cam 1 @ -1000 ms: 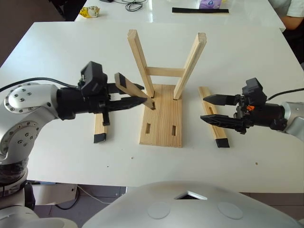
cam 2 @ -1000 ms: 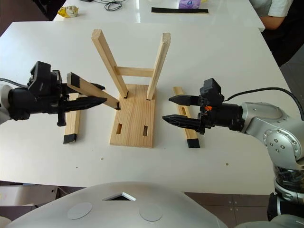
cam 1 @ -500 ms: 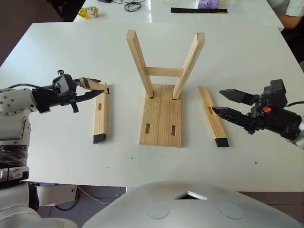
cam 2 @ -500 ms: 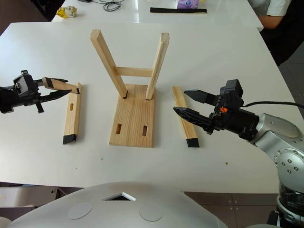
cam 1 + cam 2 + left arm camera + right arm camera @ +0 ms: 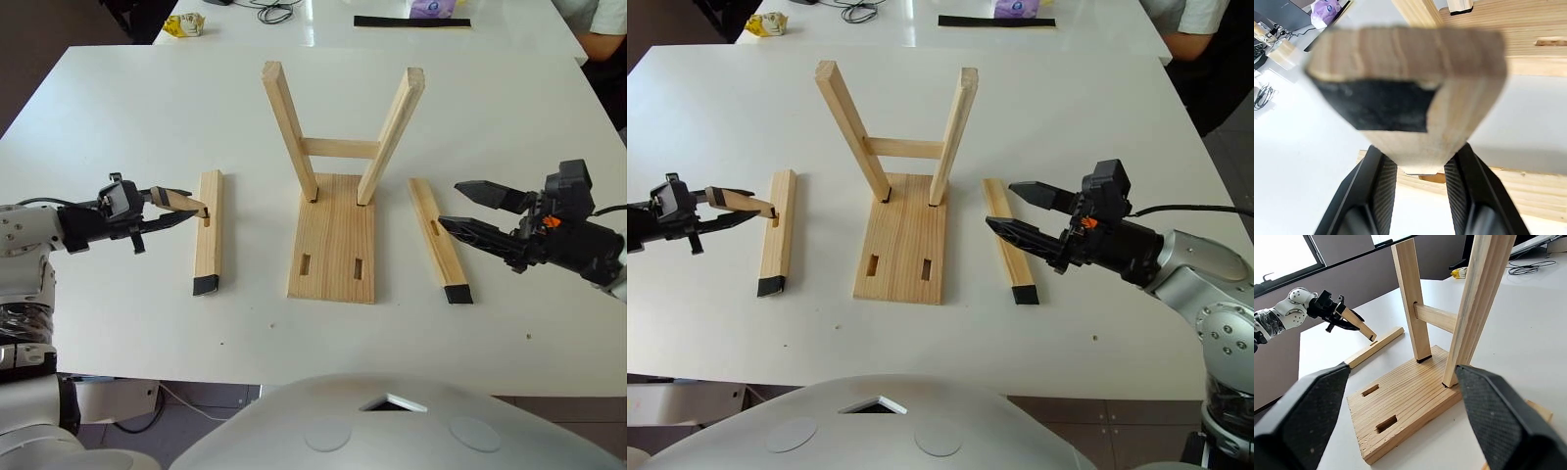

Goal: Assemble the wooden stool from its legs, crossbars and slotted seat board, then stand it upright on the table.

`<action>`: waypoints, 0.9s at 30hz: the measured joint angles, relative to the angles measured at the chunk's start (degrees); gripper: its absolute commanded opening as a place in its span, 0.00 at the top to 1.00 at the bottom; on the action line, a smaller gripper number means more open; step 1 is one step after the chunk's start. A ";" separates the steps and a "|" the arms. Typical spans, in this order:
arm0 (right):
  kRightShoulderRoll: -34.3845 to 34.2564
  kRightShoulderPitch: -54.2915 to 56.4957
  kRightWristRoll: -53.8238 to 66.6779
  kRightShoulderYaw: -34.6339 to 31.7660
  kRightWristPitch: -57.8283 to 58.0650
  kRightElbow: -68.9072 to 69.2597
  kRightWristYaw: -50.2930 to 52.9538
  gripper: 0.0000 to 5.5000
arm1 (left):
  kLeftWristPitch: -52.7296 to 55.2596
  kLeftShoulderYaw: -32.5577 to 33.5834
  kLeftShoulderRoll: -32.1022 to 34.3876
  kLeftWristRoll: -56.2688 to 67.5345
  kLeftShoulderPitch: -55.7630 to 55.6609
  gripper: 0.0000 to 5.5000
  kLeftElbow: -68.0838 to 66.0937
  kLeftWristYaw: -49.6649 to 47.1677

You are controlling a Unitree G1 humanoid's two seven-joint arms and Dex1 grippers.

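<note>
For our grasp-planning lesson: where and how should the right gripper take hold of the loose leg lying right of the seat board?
Grip the loose leg mid-length, across its narrow width, coming down from above. It lies flat on the table, both long edges free; the open right gripper should straddle it.

White table [image 5: 118,108] fronts another white desk [image 5: 323,34], dark floor [image 5: 24,69].

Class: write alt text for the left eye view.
Two joined legs stand in the seat board on a white table. The left gripper holds a crossbar at one loose leg; the open right gripper hovers by the other leg.
</note>
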State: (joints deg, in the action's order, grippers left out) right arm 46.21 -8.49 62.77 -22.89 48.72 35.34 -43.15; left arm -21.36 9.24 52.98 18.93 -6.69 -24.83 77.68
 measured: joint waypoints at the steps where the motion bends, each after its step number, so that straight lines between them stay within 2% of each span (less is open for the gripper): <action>1: 0.23 0.29 0.01 0.00 0.00 -0.19 0.00 0.28 | 0.00 0.00 -0.01 0.01 0.36 0.76 0.27 0.00; 15: 0.91 2.35 -0.04 1.09 0.00 -0.66 0.08 0.28 | -2.31 -1.16 -0.47 -0.45 0.14 0.76 -2.64 1.22; 27: 1.03 2.32 -0.50 2.08 -0.10 -0.69 0.12 0.28 | 6.98 -1.67 0.09 2.57 0.71 0.76 1.21 3.92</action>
State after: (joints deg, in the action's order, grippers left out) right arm 47.24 -6.18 62.26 -20.82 48.62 34.65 -43.03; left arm -14.38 7.58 53.08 21.50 -5.98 -23.63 81.60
